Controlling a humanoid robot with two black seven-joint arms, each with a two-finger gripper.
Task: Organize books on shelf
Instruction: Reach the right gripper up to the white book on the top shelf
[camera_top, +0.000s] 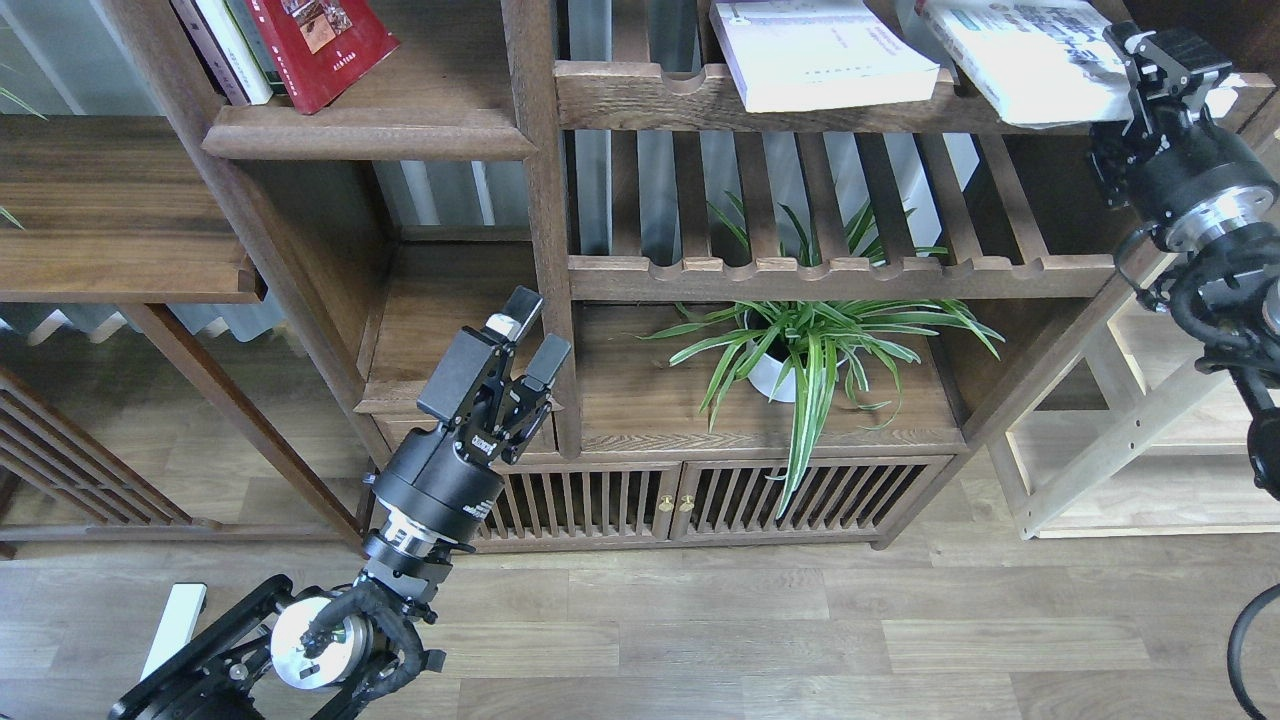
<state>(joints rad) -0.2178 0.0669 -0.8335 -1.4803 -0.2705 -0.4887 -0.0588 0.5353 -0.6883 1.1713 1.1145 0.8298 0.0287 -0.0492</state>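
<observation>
A dark red book leans against other volumes on the walnut shelf at the top left. A pale lavender-white book lies flat on the upper slatted rack. To its right lies the white book with blue characters, its near corner overhanging the rail. My right gripper holds that book's right corner, fingers closed on it. My left gripper hangs open and empty low down, in front of the bookcase's central post.
A potted spider plant stands on the cabinet top under the lower slatted rack. Slatted cabinet doors are below. A light wooden frame stands at the right, and a dark plank ledge juts out at the left.
</observation>
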